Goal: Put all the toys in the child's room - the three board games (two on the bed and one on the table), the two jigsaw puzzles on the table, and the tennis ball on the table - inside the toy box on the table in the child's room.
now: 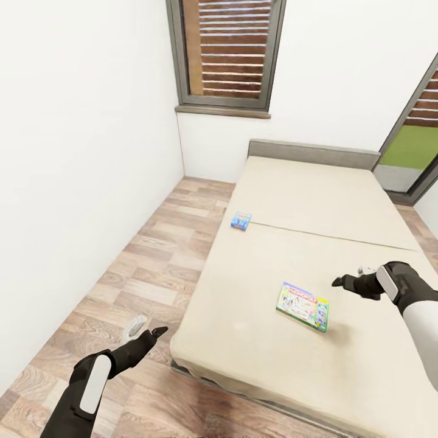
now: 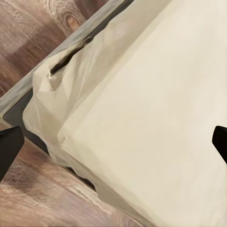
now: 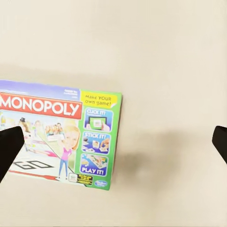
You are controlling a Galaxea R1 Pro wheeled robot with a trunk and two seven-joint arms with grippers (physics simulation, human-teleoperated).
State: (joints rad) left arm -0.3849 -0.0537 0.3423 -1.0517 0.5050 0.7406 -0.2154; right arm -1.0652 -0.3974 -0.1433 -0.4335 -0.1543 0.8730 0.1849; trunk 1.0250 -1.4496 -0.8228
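Note:
Two board games lie on the beige bed. A small blue one sits near the bed's left edge. A green-edged Monopoly box lies flat closer to me. My right gripper hangs open above the mattress just right of the Monopoly box, not touching it. Over the floor by the bed's near left corner is my left gripper, open and holding nothing. The table, toy box, jigsaw puzzles and tennis ball are out of view.
A white wall runs along the left, with a strip of wood-plank floor between it and the bed. Beyond the grey headboard are a slatted window and, at the right, a glass door.

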